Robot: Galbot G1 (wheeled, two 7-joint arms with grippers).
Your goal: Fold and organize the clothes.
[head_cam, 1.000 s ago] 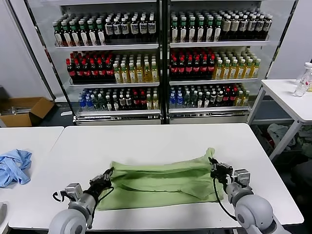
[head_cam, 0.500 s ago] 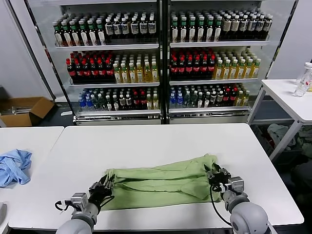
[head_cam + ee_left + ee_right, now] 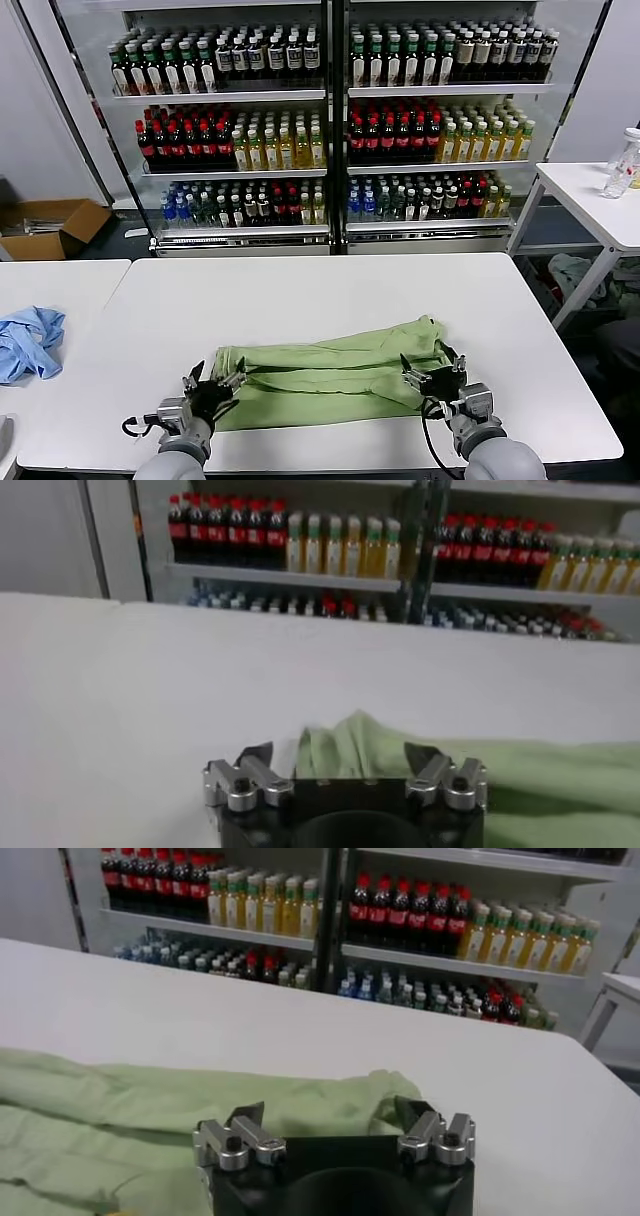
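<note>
The light green shirt (image 3: pixel 330 372) lies folded into a long band across the near half of the white table (image 3: pixel 300 285); its printed graphic is hidden. My left gripper (image 3: pixel 212 385) is open at the shirt's left end, low over the table. My right gripper (image 3: pixel 432 372) is open at the shirt's right end. In the left wrist view the open left gripper (image 3: pixel 340 752) has the shirt's bunched end (image 3: pixel 540 780) just beyond its fingertips. In the right wrist view the open right gripper (image 3: pixel 328 1110) has the shirt (image 3: pixel 120 1108) lying just beyond its fingertips.
A light blue garment (image 3: pixel 28 340) lies on the neighbouring table at the left. A glass-door drinks cooler (image 3: pixel 330 120) stands behind the table. Another white table (image 3: pixel 590 200) with bottles is at the right. A cardboard box (image 3: pixel 50 225) sits on the floor at the left.
Both grippers have moved toward the near edge of the table, drawing the shirt slightly nearer. Both now stand open with the shirt lying flat on the table.
</note>
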